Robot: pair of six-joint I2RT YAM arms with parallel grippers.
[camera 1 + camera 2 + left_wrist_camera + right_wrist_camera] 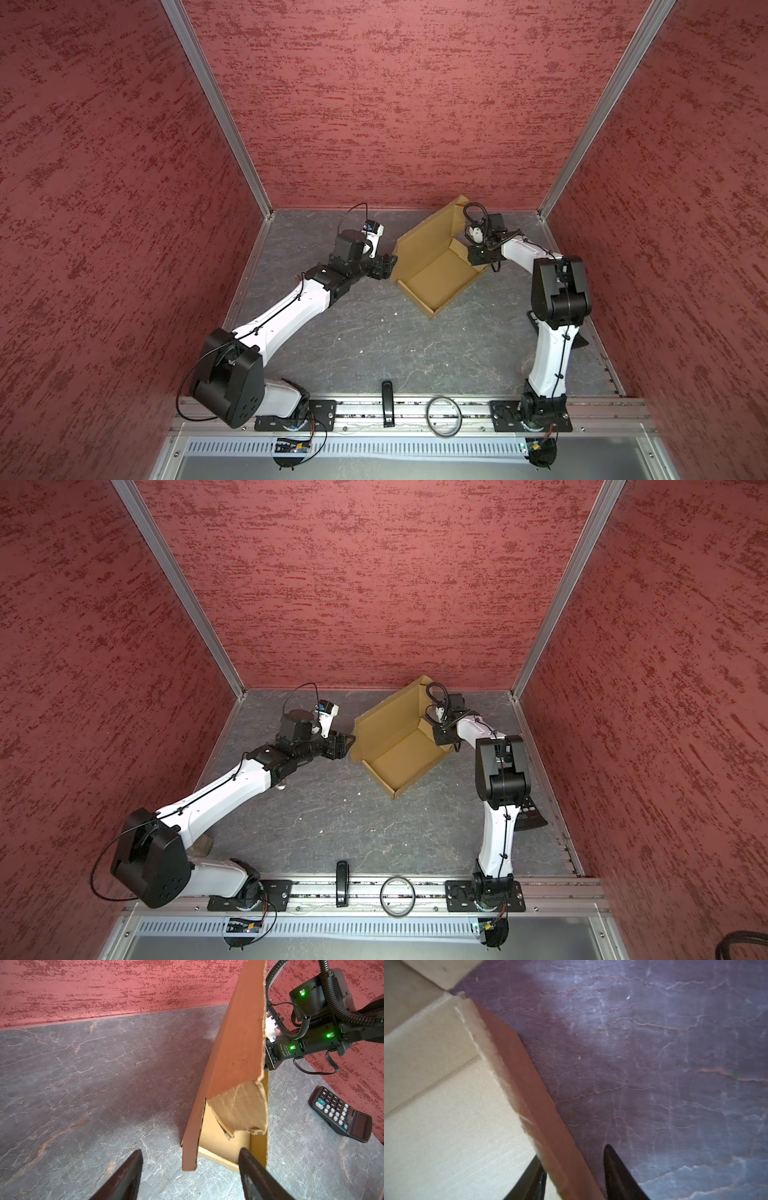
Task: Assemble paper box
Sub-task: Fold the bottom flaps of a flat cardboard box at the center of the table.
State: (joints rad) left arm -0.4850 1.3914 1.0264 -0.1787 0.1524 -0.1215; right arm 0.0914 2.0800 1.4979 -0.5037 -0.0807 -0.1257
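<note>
In the right wrist view the right claw (573, 1152) is cut off by the picture's edge, and the paper box (508, 1084) rim is blurred. The rim is not clamped. In a top view the calculator (532, 818) is largely covered by the right arm.

Just ahead of the left hand (190, 1151) stands the paper box (232, 1043), blocking passage; bare bench (83, 1074) lies open beside it.
</note>
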